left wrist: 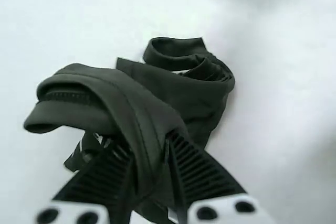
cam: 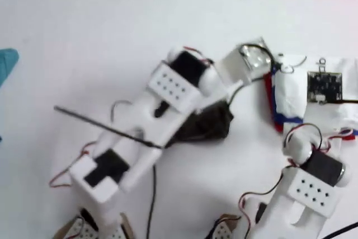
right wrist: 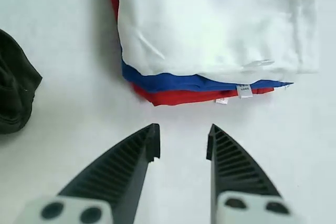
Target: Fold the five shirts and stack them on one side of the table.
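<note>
1. On the white table [cam: 112, 26], near its middle, a black shirt [left wrist: 184, 87] lies in a soft, crumpled heap, its stitched hems rolled and twisted.
2. The left gripper [left wrist: 157, 148] has its ribbed black fingers [left wrist: 202, 174] pinching a thick fold of that shirt. The cloth drapes over the tips in a hooded curve, with a seam running down it.
3. Toward the table's right side as seen from above, a stack [right wrist: 220, 35] of folded shirts lies flat. A white shirt [right wrist: 210, 24] is on top, smooth with faint creases. A blue shirt [right wrist: 173, 81] and, lowest, a red shirt [right wrist: 178, 96] show as thin edges.
4. Small labels [right wrist: 244, 91] poke out at the stack's near edge.
5. The right gripper [right wrist: 182, 135] hovers just short of that edge, its two tapered, ridged fingers spread apart with bare table showing between them.
6. A strip of bare table separates the black shirt from the stack.
7. At the table's far left edge sits a bit of teal cloth [cam: 6, 62].
</note>
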Controlling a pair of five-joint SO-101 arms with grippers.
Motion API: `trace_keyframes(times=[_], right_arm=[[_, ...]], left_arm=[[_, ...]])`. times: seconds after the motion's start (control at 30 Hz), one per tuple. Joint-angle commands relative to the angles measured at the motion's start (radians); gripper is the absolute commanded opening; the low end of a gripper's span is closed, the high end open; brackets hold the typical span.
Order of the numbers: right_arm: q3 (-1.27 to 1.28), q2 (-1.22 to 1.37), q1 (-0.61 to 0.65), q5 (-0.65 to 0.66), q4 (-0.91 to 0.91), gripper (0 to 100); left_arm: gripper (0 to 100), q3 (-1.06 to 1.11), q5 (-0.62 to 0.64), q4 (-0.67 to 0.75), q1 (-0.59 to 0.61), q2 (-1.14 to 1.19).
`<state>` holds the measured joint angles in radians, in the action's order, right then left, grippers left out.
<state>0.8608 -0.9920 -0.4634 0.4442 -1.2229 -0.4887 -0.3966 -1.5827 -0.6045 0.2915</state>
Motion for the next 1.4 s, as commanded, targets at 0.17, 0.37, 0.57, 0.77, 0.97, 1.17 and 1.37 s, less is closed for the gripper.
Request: trace_keyframes(times=[0.17,0.37,0.57,0.77,0.97,1.17,1.37], right_arm=[[0.058,-0.025,-0.005,0.061,0.004,15.2],[0.063,-0.024,0.007,0.078,0.002,15.2],[0.11,-0.021,0.179,0.075,0.01,11.8],[0.138,0.056,0.361,0.011,0.107,3.3],[0.068,0.278,0.469,0.002,0.162,2.1],[-0.264,0.578,0.581,0.003,0.061,2.1],[-0.649,0.96,0.785,0.008,-0.088,2.2]], left_arm=[[30,-0.048,0.003,-0.054,-0.012,0.048],[26,-0.266,0.0,-0.135,0.114,0.02],[12,-0.101,0.006,-0.103,0.356,0.098],[2,-0.021,0.006,0.023,0.405,0.215],[3,-0.022,0.008,0.089,0.468,0.252],[3,0.033,0.126,0.068,0.74,0.238],[3,0.15,0.129,0.098,0.942,0.137]])
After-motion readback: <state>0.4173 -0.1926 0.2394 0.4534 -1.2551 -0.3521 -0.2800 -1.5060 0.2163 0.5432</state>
